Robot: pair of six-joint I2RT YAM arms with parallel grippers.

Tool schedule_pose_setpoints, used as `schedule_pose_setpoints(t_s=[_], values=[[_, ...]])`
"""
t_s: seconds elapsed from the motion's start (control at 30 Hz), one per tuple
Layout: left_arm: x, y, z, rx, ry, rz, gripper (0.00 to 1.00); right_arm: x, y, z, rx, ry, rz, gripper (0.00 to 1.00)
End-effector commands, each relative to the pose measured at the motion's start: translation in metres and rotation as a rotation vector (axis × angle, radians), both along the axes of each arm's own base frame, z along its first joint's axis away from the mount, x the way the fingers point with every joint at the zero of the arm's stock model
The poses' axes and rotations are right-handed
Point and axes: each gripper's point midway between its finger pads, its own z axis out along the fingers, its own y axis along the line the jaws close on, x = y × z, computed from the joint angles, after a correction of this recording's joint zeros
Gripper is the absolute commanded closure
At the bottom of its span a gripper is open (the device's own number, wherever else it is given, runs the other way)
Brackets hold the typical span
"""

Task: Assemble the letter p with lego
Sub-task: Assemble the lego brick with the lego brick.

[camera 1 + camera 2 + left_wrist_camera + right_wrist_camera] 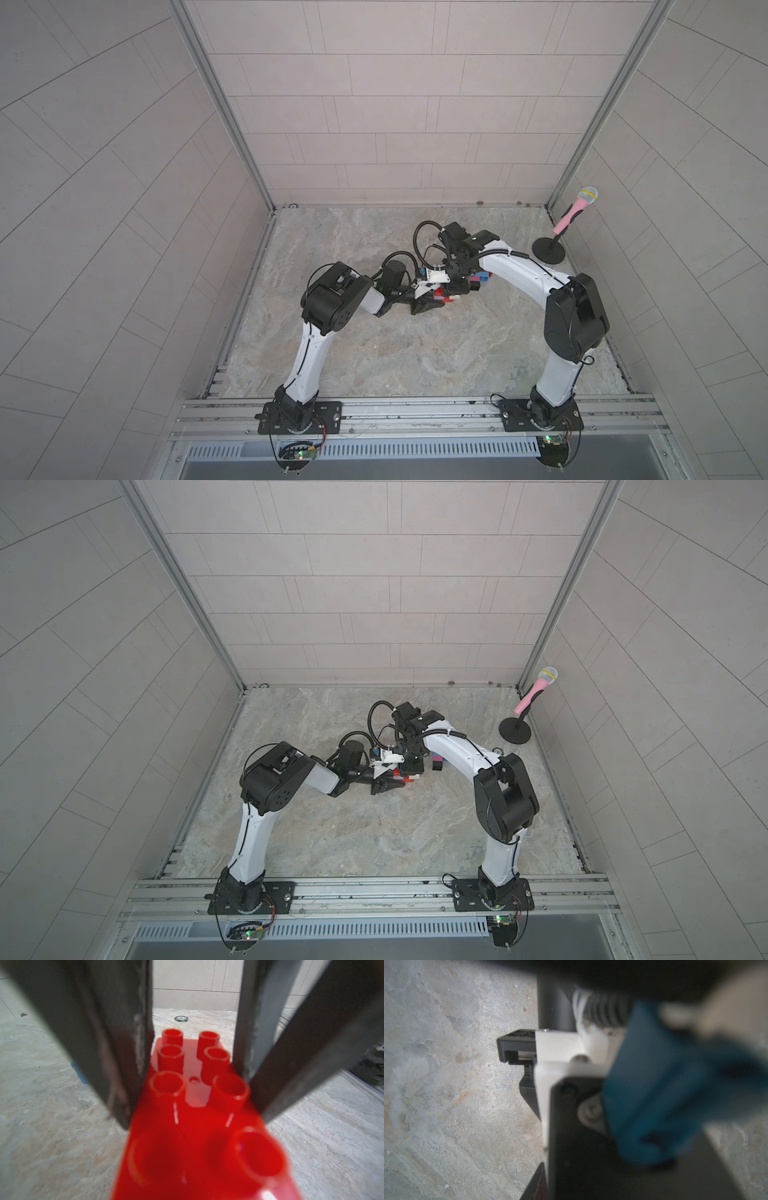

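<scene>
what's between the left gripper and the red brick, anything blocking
Nothing visible. In the left wrist view the fingers of the left gripper flank the red brick directly, with no gap or other object showing on either side.

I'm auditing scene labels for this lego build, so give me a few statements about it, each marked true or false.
1. A pink microphone sits in a black stand near the far right corner of the table. True.
2. The red brick has a single row of studs. False: it has two rows.
3. The left pincer has the red brick between its fingers. True.
4. The right pincer is at the near edge of the table. False: it is over the lego cluster mid-table, close to the left pincer.
</scene>
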Motion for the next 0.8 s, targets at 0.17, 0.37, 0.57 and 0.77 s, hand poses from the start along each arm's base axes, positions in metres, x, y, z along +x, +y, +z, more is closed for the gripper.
schedule_pose_setpoints(t_s=[0.17,0.37,0.57,0.77], values=[[-0.033,0.038,-0.103,0.313,0.277,0.092,1.00,-0.036,-0.042,-0.090,-0.296,0.229,0.000,0.99],[-0.032,0.038,-0.104,0.318,0.278,0.096,1.00,-0.046,-0.047,-0.112,-0.343,0.280,-0.001,1.00],[-0.032,0.038,-0.106,0.322,0.281,0.097,1.00,-0.051,-0.057,-0.121,-0.385,0.291,-0.002,1.00],[-0.032,0.038,-0.105,0.321,0.280,0.097,1.00,-0.048,-0.056,-0.123,-0.404,0.306,-0.014,1.00]])
